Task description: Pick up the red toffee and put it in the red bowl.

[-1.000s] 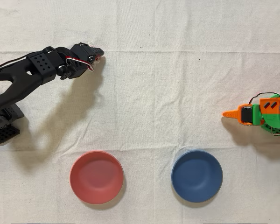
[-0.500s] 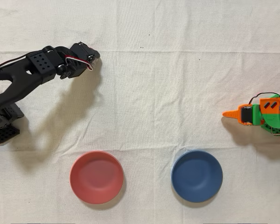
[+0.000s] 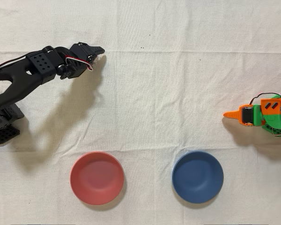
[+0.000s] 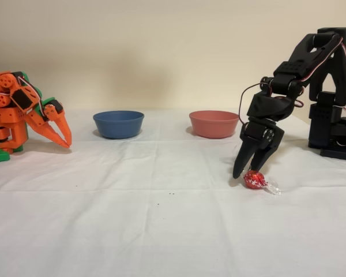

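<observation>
The red toffee lies on the white cloth in the fixed view, its clear twisted end pointing right. My black gripper hangs point-down right over it, open, with a narrow gap between the fingers. The right fingertip touches the top of the candy and the left tip stands just beside it. In the overhead view the gripper is at the upper left and covers most of the toffee. The red bowl sits empty at the lower left of that view, well away from the gripper. In the fixed view the red bowl stands behind the gripper.
A blue bowl of the same size stands to the right of the red one in the overhead view. The idle orange arm rests at the right edge. Bare white cloth lies between the gripper and both bowls.
Half a second ago the upper finger was drawn in. It now sticks out to the right again, as it did a second ago. The arm itself has hardly moved.
</observation>
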Available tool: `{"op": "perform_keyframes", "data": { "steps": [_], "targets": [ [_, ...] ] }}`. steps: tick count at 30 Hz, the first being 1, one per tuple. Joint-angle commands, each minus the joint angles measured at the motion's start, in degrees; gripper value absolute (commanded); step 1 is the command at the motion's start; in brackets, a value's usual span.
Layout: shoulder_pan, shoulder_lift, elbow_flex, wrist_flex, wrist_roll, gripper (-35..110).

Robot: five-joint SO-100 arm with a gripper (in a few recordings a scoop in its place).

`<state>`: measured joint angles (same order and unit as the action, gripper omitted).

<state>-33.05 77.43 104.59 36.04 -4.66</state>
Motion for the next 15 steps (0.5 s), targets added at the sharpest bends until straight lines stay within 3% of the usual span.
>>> {"op": "perform_keyframes", "data": {
  "steps": [1,15],
  "targets": [
    [-0.9,7.6,0.6,1.8,-1.1,23],
    [-2.1,11.3,2.3,3.9,-0.1,24]
  ]
}}
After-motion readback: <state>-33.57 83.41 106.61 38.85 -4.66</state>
